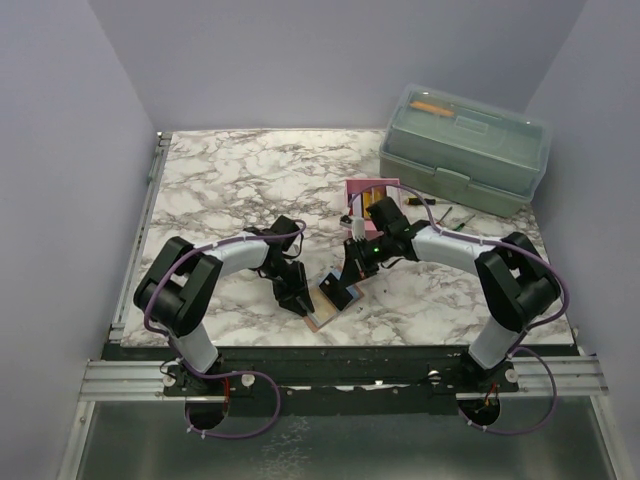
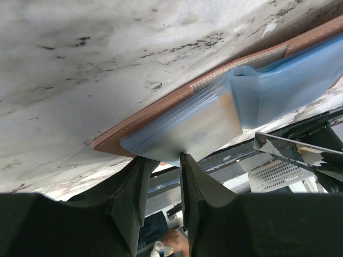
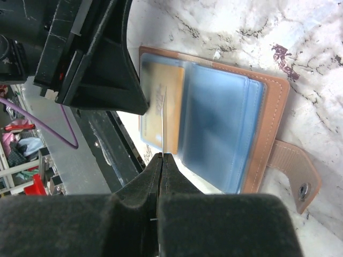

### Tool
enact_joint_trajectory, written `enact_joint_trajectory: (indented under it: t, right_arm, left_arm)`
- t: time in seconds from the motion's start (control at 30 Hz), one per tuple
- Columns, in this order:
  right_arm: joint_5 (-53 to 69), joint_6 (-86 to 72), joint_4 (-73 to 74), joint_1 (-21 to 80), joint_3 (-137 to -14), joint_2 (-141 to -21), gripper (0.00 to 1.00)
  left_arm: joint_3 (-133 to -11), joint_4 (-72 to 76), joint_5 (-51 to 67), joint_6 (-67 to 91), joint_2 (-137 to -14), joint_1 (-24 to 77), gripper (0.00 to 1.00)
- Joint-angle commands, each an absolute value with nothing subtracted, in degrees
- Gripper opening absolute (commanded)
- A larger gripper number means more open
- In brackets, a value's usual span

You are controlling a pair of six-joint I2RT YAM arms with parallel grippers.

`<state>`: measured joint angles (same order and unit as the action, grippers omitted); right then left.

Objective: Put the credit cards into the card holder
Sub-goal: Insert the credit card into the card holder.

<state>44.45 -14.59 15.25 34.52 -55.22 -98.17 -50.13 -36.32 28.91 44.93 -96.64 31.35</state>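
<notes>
The right gripper (image 3: 162, 156) has its fingers closed on a thin black credit card (image 3: 163, 120), held edge-on and extending straight ahead of the fingertips. Directly beyond the fingertips the card holder (image 3: 274, 107) lies open on the marble table (image 3: 225, 32), with its clear blue sleeves (image 3: 214, 123) facing up. A yellow-orange card (image 3: 172, 101) sits in the sleeve just behind the held card. The left gripper (image 2: 163, 160) fingers stand narrowly parted, gripping nothing, with a sleeve edge at their tips.
</notes>
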Motion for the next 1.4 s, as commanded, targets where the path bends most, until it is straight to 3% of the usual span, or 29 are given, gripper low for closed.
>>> enact_joint_trajectory:
  t: [0.0, 1.37]
  right_arm:
    - [46.2, -15.11, 16.31, 34.89, -56.41, -97.65, 0.0]
    - [45.7, -13.96, 15.98, 35.26, -62.66, -110.59, 0.0]
  left_arm:
    - [-50.15, -38.17, 20.33, 40.84, -99.48, 31.2, 0.35]
    - [-52.84, -40.61, 19.07, 37.71, -102.22, 31.21, 0.35]
